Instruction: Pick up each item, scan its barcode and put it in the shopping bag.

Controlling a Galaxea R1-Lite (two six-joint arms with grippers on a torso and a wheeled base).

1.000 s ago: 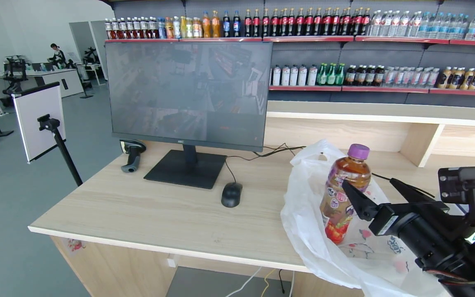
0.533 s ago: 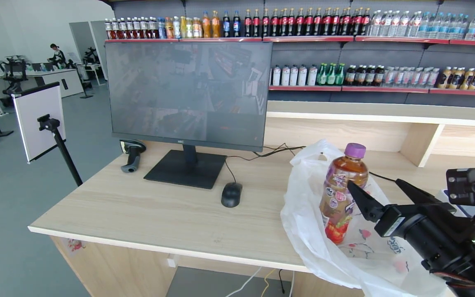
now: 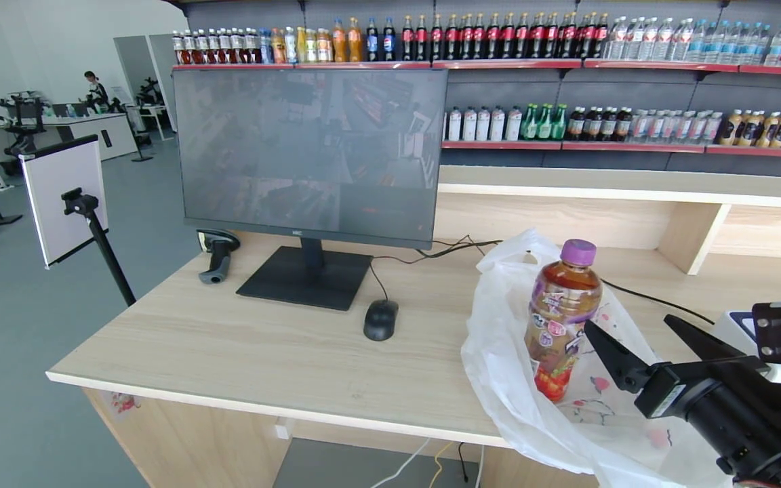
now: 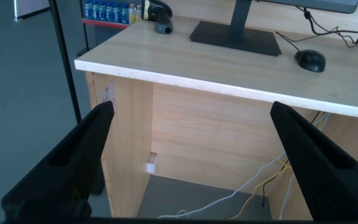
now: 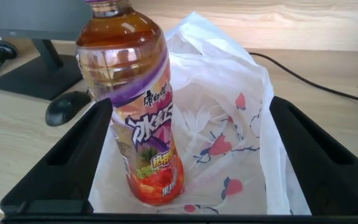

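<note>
A drink bottle (image 3: 560, 318) with a purple cap stands upright on the white shopping bag (image 3: 499, 359) at the desk's right front. The bag's plastic rises behind and beside it. My right gripper (image 3: 628, 324) is open, just to the right of the bottle and apart from it. In the right wrist view the bottle (image 5: 132, 106) stands ahead of the open right gripper (image 5: 191, 106), close to one finger, with the bag (image 5: 229, 99) behind. My left gripper (image 4: 191, 109) is open and holds nothing, low in front of the desk's left front edge.
A monitor (image 3: 309, 152) on its stand, a black mouse (image 3: 381, 319) and a handheld scanner (image 3: 216, 261) stand on the desk (image 3: 262, 352). Cables run behind the bag. A white device (image 3: 736, 325) sits at the far right. Drink shelves line the back wall.
My right gripper has drawn back to the right and lower, away from the bottle. The bottle stays standing on the bag, with its top settled a little lower.
</note>
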